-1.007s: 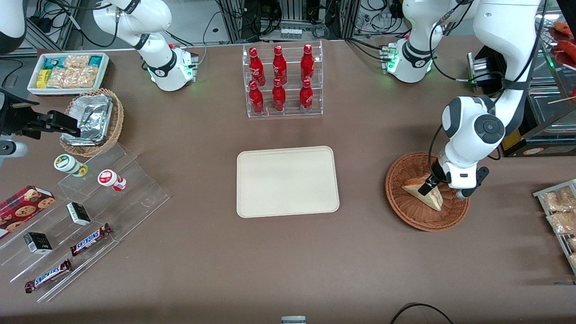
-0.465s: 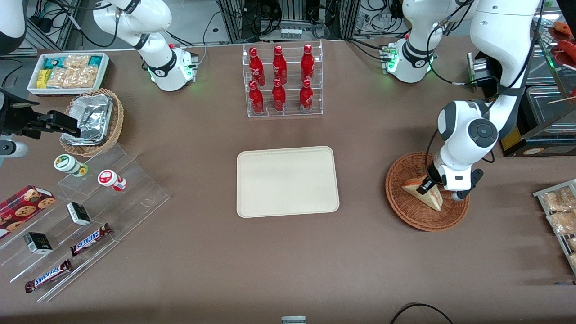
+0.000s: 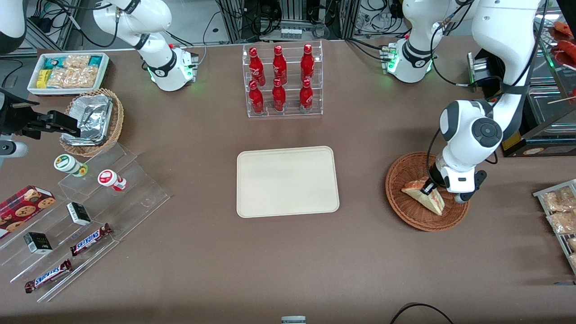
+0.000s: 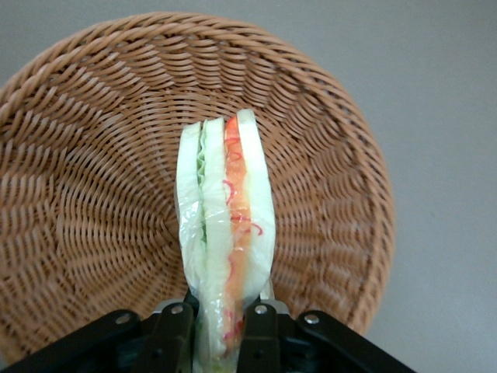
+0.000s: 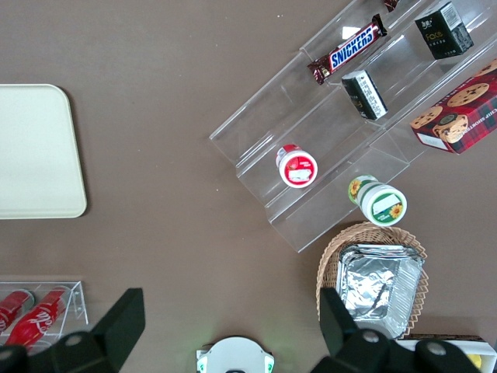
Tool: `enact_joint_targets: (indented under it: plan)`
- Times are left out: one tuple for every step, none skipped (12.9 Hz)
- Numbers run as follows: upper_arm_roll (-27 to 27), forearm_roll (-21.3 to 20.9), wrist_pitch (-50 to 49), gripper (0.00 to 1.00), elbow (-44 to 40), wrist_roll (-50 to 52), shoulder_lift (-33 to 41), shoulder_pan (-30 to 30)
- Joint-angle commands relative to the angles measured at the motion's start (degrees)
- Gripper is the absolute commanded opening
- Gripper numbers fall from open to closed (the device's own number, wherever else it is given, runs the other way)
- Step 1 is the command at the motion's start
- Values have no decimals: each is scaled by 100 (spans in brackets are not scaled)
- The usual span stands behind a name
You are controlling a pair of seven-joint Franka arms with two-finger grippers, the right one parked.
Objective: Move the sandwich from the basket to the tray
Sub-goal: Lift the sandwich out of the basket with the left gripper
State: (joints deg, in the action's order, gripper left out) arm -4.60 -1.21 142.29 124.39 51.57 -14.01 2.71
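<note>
The sandwich (image 4: 227, 233) stands on its edge in the basket (image 3: 407, 211), its layered filling turned up toward the wrist camera, and the end effector (image 3: 427, 188) is clamped on the wedge, one finger (image 4: 172, 338) pressed to each bread face. In the front view the sandwich (image 3: 425, 197) sits over the middle of the basket; whether it rests on the weave or is just clear of it I cannot say for certain, though the wrist view suggests it hangs a little above the basket floor.

The step in hand looks like the lift out of the basket. To do it well, the wedge should rise straight up until its lowest corner clears the woven rim, since a sideways drag could catch the wrap on the wicker or tip the light basket. The grip sits at one end of the wedge, so the free end may sag or swing; a slow, steady carry and a firm but not crushing squeeze should keep the soft bread from slipping in its clear film.

The tray (image 3: 245, 209) lies flat on the bench (image 3: 288, 261), well apart from the basket toward the parked arm's end, with bare bench between them. Farther from the front camera than the tray stands a clear rack of red bottles (image 3: 280, 78), well off the likely path.
</note>
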Motion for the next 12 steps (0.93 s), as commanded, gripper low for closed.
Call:
enact_joint_targets:
  plan:
    - [-294,-553,-1698,0,-974,99,154,36]
    - [-461,-625,-2314,0,-1439,99,92,36]
    - [-628,-634,-2677,0,-1801,90,48,36]
    - [-838,-635,-2889,0,-2039,64,4,28]
    - [-1076,-635,-3005,0,-2224,-49,-40,28]
    - [-1278,-626,-3023,0,-2374,-164,-92,28]
    - [-1558,-617,-3023,0,-2497,-191,-154,28]
    - [-1822,-626,-3023,0,-2681,-191,-267,28]
    - [-2086,-634,-3041,0,-2892,-174,-416,28]
    - [-2402,-652,-3076,0,-3155,-165,-575,36]
    - [-2649,-661,-3128,0,-3384,-182,-759,36]
    - [-2799,-670,-3181,0,-3647,-182,-978,219]
